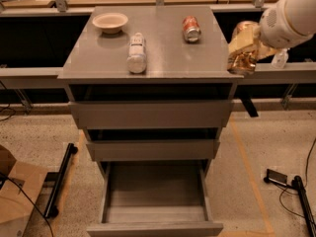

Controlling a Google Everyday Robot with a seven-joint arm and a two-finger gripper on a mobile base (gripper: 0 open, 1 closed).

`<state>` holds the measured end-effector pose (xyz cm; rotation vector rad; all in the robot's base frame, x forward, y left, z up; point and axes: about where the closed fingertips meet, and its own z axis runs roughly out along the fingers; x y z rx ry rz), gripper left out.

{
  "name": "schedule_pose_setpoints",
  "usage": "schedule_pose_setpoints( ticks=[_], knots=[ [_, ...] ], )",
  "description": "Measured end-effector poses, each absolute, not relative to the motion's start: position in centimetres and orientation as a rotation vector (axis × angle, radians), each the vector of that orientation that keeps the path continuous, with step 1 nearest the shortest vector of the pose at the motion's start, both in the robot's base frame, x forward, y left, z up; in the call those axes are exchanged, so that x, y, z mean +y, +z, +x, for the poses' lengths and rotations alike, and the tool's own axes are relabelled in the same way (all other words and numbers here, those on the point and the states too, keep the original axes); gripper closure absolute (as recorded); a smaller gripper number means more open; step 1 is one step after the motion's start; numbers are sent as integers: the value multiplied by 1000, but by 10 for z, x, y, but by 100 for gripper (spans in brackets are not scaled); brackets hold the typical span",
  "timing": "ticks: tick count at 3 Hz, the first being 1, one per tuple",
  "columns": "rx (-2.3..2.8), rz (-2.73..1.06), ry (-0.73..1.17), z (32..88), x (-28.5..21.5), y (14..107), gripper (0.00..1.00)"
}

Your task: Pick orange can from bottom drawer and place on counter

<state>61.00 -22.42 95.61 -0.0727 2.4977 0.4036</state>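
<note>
The orange can [242,53] is held in my gripper [245,47] at the right of the view, upright, just beside and above the right edge of the counter [163,53]. My white arm reaches in from the upper right. The fingers wrap the can. The bottom drawer [155,196] is pulled out at the bottom of the cabinet, and its grey floor is bare.
On the counter lie a white plastic bottle [137,53], a red-and-white can [191,28] and a pale bowl [109,22]. Two upper drawers [150,113] stand slightly open. A cardboard box [15,201] and a black bar lie on the floor at left, cables at right.
</note>
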Motion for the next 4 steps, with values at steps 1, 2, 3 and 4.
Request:
schedule_pose_setpoints(
  ticks=[1,2,3,4],
  knots=[
    [2490,-131,455,641,-199,957,100],
    [2500,-176,517,674,-170,945,100],
    [2497,-184,574,697,-153,935,100],
    [2499,-163,600,717,-146,923,82]
  ],
)
